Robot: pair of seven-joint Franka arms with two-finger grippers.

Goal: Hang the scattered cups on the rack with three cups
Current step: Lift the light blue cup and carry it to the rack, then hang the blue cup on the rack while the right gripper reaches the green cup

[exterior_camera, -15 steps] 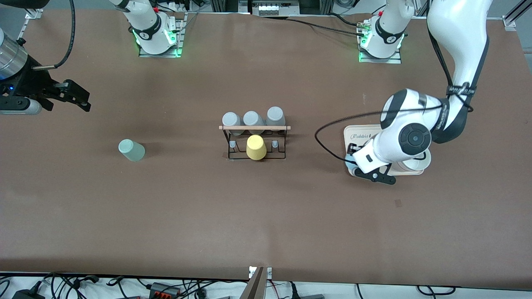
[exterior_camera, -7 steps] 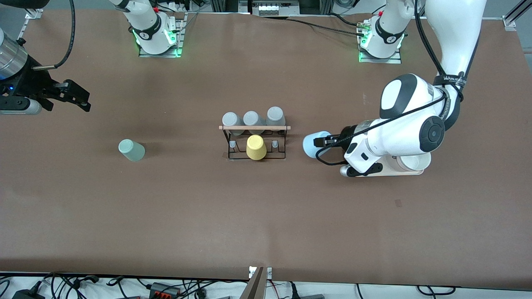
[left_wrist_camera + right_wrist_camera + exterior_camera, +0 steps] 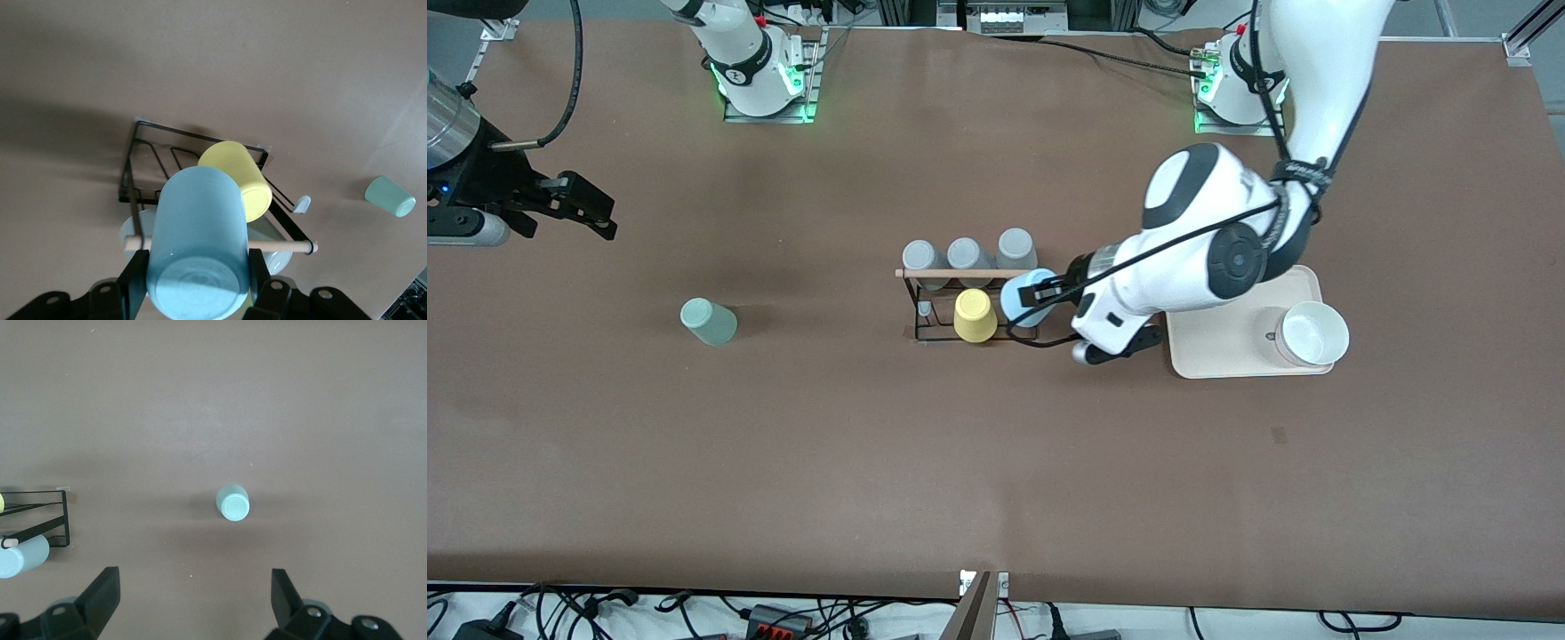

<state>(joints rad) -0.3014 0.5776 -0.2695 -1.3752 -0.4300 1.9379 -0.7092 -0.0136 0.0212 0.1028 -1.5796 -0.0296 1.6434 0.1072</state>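
Carrying the blue cup (image 3: 1021, 298) clamped between its fingers, the left tool (image 3: 1040, 293) has swung from the tray (image 3: 1209, 347) to the rack (image 3: 971, 307); a free peg lies just under the cup, beside the yellow cup (image 3: 975, 316). The right tool (image 3: 583, 209) waits wide open and empty, with the green cup (image 3: 708, 321) below it on the desk (image 3: 996, 462).

The light blue cup (image 3: 1021, 299) hangs tilted in the left gripper (image 3: 1040, 294), over the black wire rack (image 3: 971, 307) at its left-arm end. Three grey cups (image 3: 967, 255) sit on its farther pegs. The mint green cup (image 3: 708, 321) lies toward the right arm's end.

Left arm (image 3: 1209, 258): glossy white shell, black joint caps, black cable alongside. Bases glow green. Right gripper (image 3: 560, 206): matte black.
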